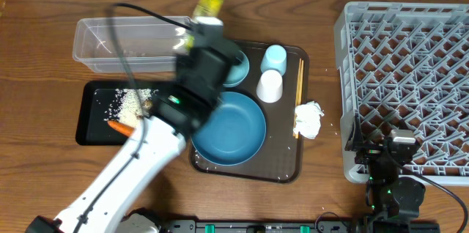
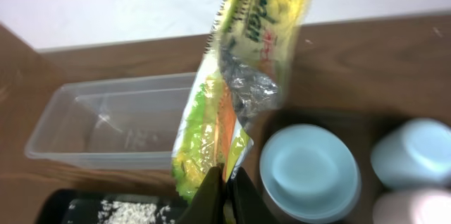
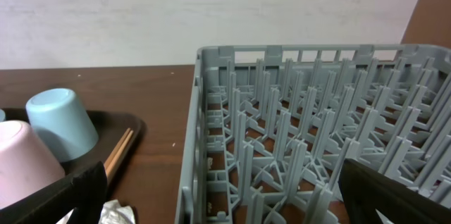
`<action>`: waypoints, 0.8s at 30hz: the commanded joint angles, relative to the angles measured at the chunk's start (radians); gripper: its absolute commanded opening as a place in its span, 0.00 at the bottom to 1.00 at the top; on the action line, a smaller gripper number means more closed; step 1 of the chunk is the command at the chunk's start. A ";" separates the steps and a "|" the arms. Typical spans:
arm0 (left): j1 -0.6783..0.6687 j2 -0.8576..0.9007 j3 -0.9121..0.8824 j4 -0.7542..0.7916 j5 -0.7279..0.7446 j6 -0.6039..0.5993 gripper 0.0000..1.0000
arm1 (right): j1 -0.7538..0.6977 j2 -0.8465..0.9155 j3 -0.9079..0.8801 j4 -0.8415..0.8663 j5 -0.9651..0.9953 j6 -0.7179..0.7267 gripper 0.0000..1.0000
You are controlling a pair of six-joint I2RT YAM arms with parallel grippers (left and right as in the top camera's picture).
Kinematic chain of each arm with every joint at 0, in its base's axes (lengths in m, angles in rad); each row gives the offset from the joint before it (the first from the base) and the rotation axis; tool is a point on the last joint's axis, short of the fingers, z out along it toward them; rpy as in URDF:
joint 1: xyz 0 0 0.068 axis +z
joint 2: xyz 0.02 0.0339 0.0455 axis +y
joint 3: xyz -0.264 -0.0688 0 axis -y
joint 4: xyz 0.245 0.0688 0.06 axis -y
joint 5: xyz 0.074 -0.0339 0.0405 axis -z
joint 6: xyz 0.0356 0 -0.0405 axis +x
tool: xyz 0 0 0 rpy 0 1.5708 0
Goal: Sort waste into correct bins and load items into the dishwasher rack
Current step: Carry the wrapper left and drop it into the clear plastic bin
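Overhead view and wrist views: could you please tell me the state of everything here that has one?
left end effector, shut on the wrapper
wrapper, held aloft
right end effector, open, empty
clear tub, upright, nearly empty
black tray, holds rice and carrot
blue plate, upright, empty
bowl, upright, empty
pale-blue cup, mouth down
pink cup, mouth down
rack, empty where visible
tissue, crumpled

Tub (image 1: pixel 91 42) behind shallow tray (image 1: pixel 91 130); both left of serving tray (image 1: pixel 283 152); rack (image 1: pixel 410 42) rightmost; tissue (image 1: pixel 308 119) between those two.
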 commanded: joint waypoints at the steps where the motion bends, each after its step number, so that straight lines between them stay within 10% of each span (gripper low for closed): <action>1: 0.180 0.006 0.020 0.056 0.222 -0.024 0.06 | -0.006 -0.005 -0.002 -0.002 -0.001 -0.008 0.99; 13: 0.605 0.151 0.020 0.182 0.464 -0.658 0.06 | -0.006 -0.005 -0.002 -0.003 -0.001 -0.008 0.99; 24: 0.637 0.286 0.020 0.340 0.707 -0.687 0.06 | -0.006 -0.005 -0.002 -0.003 -0.001 -0.008 0.99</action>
